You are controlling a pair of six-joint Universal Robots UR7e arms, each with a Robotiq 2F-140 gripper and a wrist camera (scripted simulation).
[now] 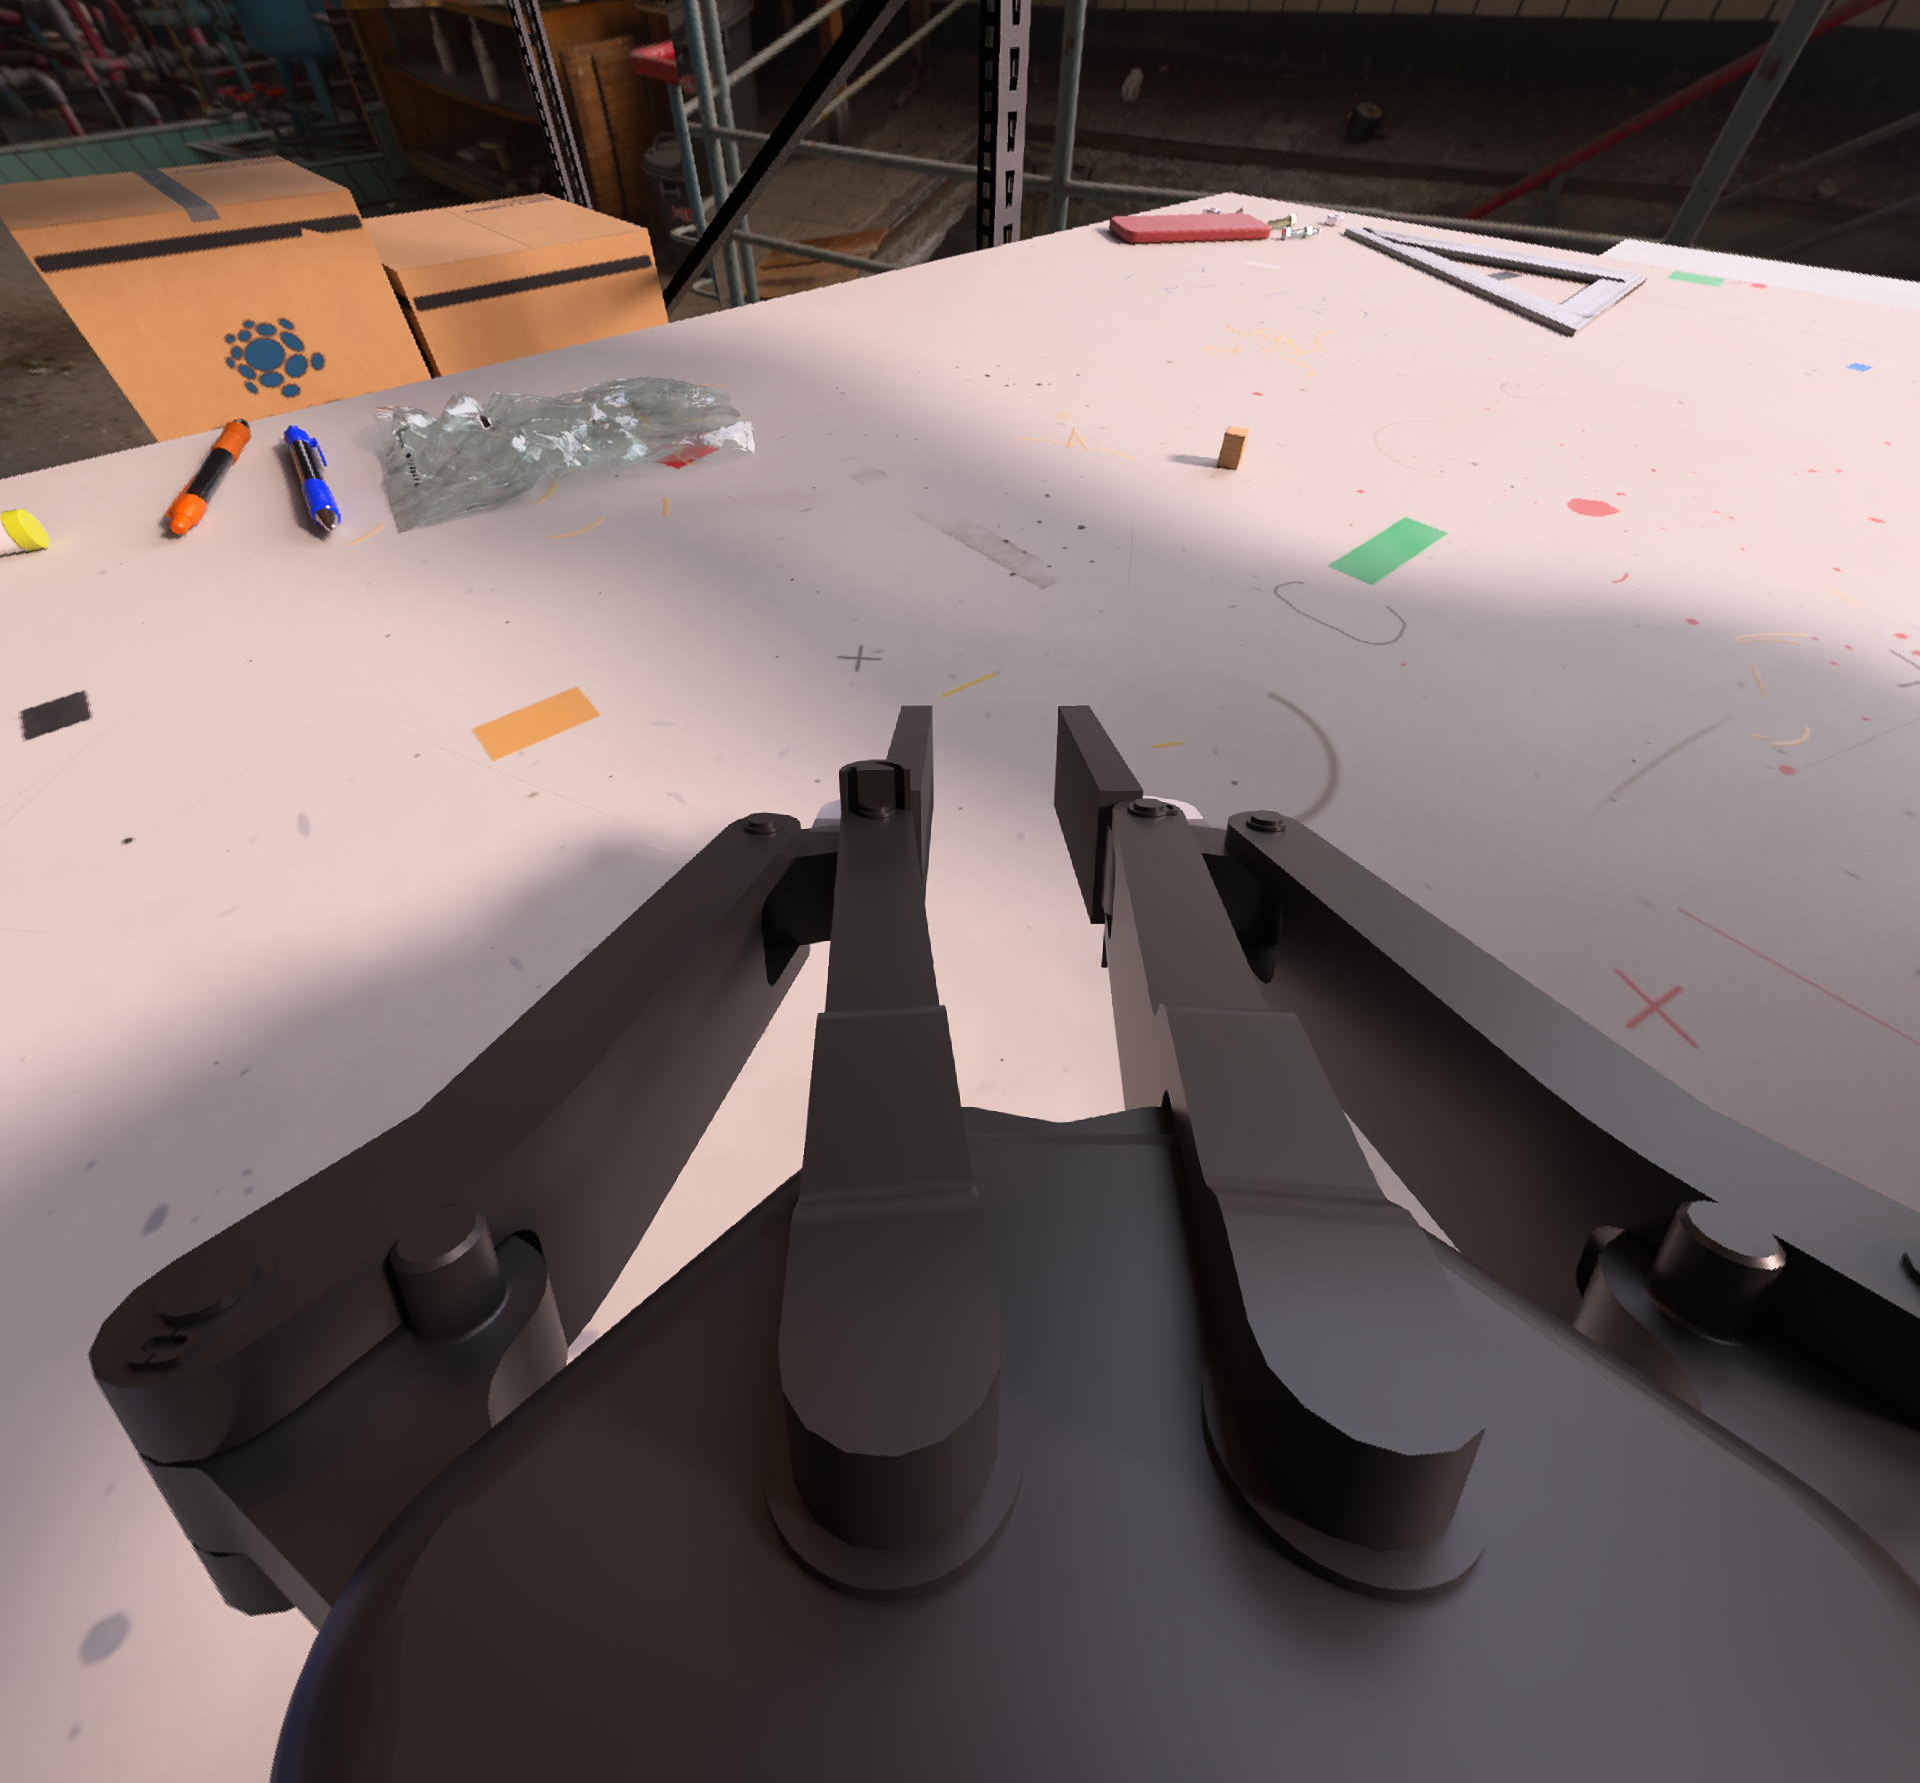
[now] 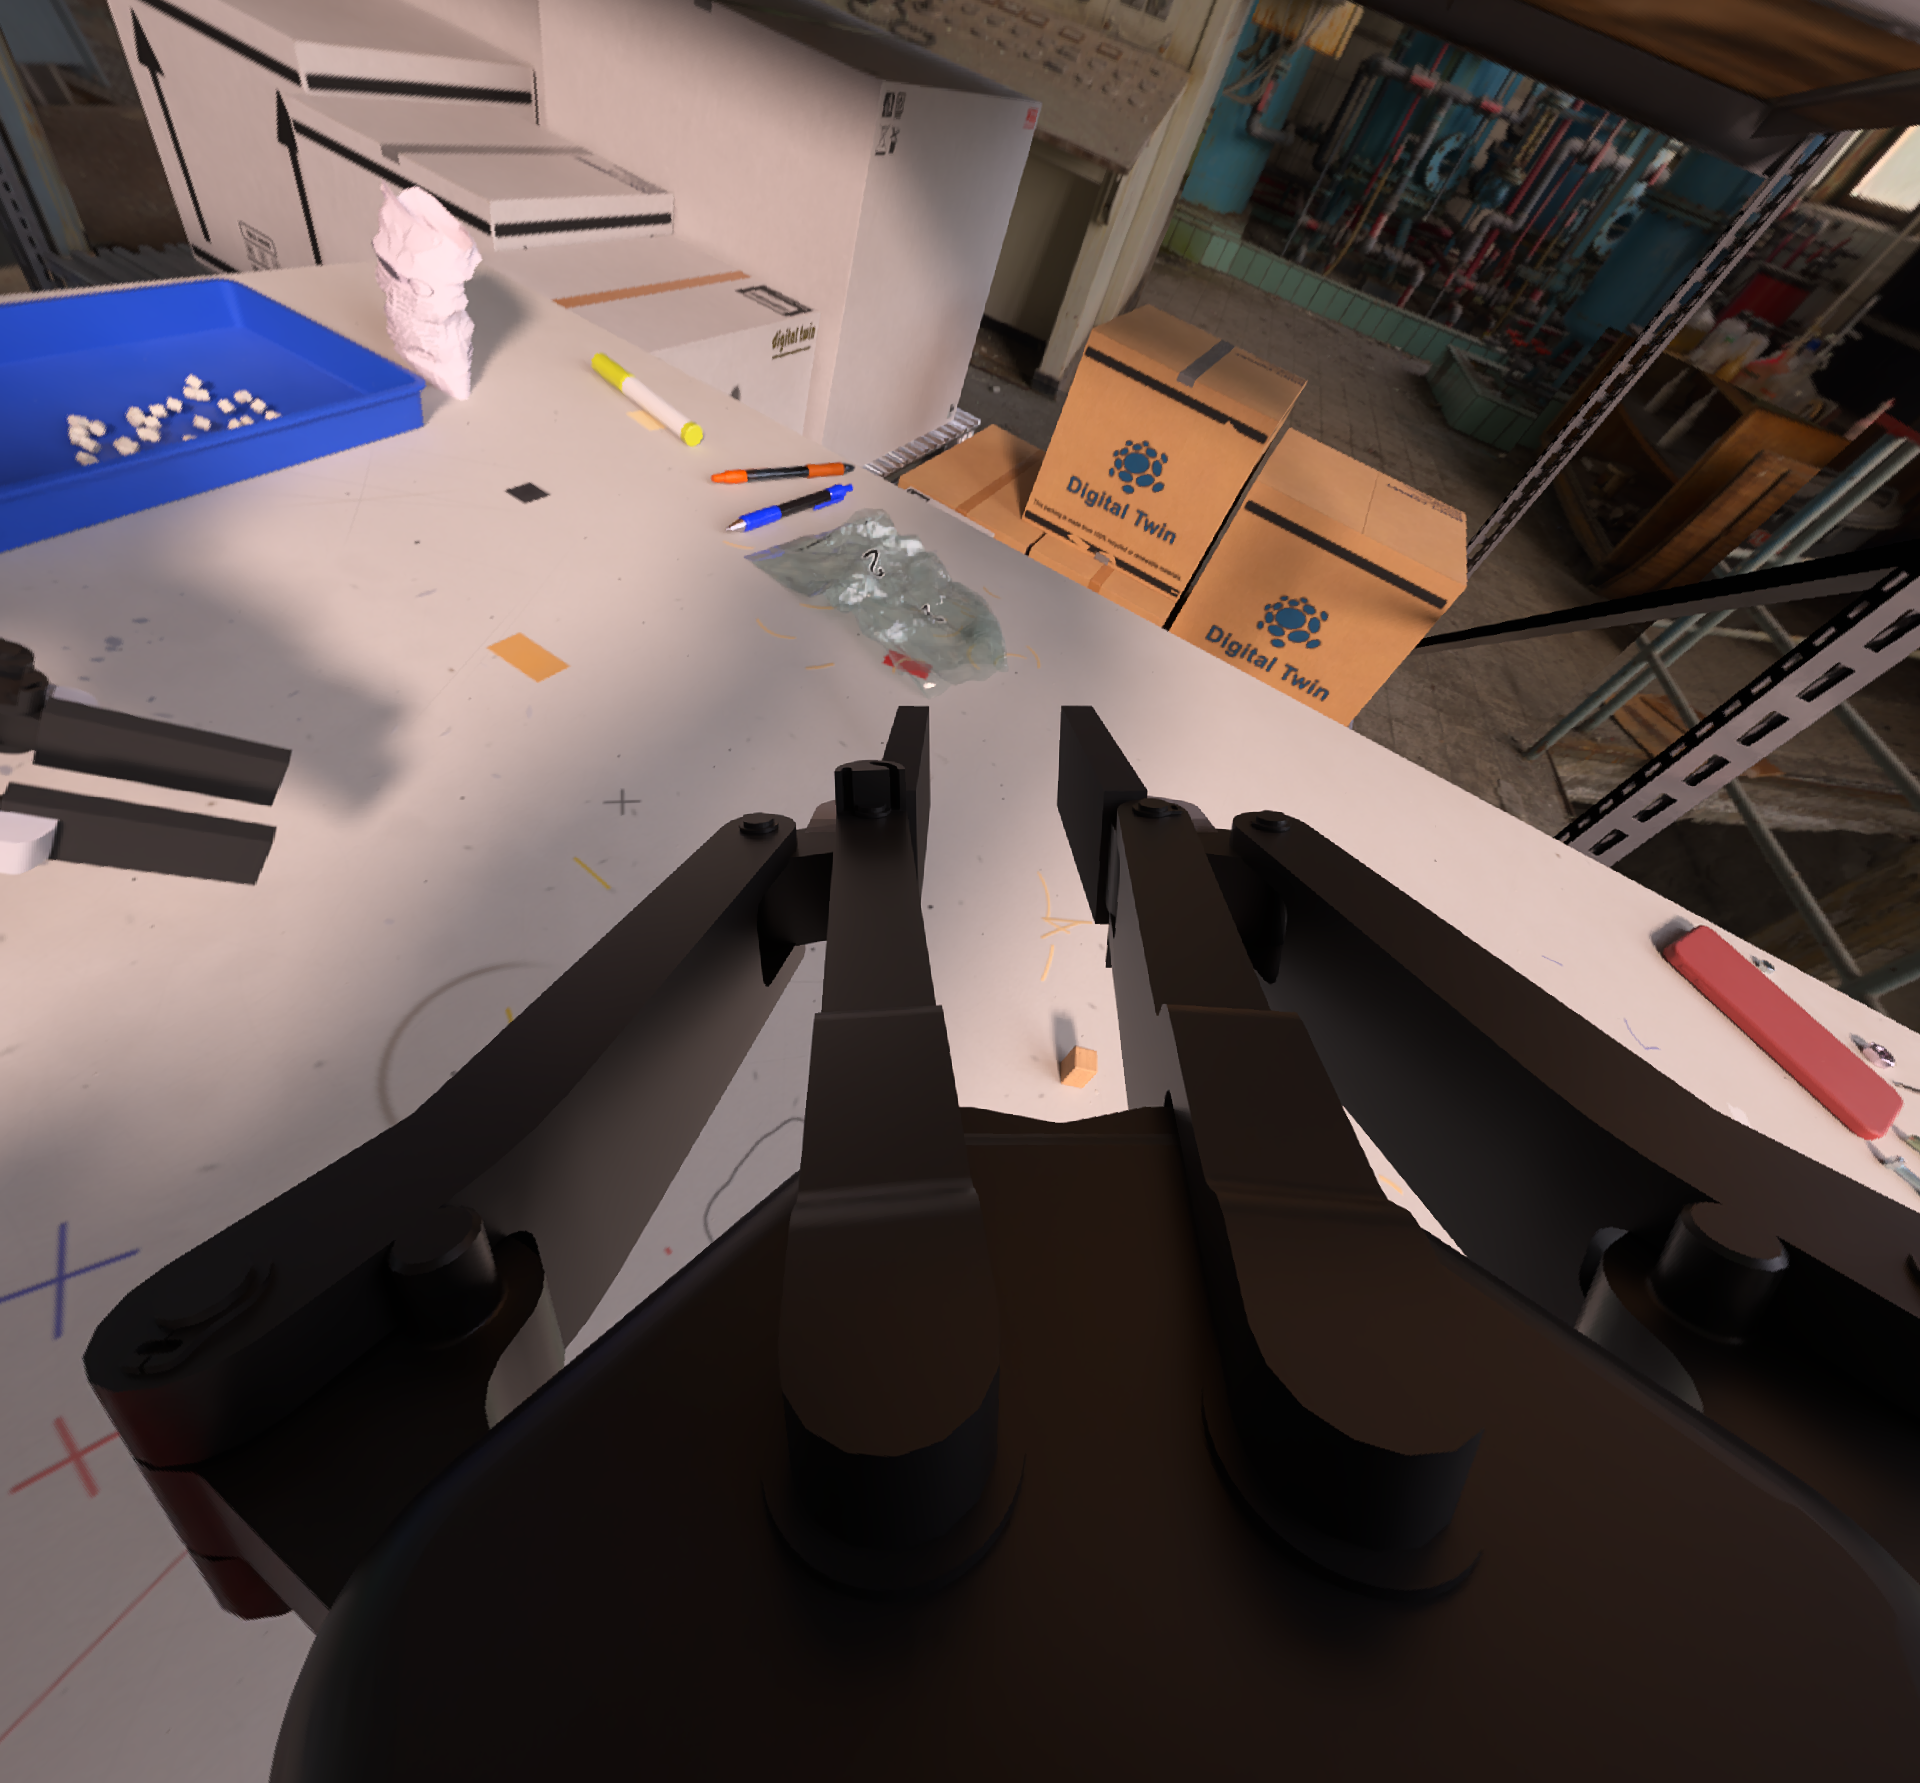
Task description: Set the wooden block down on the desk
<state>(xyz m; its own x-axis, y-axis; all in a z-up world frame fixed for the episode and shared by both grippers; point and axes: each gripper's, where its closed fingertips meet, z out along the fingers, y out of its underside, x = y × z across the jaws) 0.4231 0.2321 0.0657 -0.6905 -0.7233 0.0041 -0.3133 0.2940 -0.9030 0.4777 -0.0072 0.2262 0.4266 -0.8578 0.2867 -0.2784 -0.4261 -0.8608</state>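
Observation:
A small wooden block [image 1: 1233,446] stands alone on the white desk [image 1: 727,902], far ahead and to the right of my left gripper [image 1: 992,746]. The left gripper is open and empty above the desk. In the right wrist view the block [image 2: 1077,1065] sits on the desk below my right gripper [image 2: 992,746], between its fingers in the view. The right gripper is open and empty, held above the desk. The left gripper's fingers [image 2: 156,798] show at the left edge of the right wrist view.
A crumpled clear plastic bag [image 1: 551,440], an orange pen [image 1: 208,476], a blue pen [image 1: 312,476] and a yellow marker [image 2: 646,398] lie near the desk's edge. A blue tray [image 2: 260,351] holds small white pieces. A red flat object [image 2: 1782,1042], a metal triangle [image 1: 1507,273] and cardboard boxes [image 2: 1174,455] are around.

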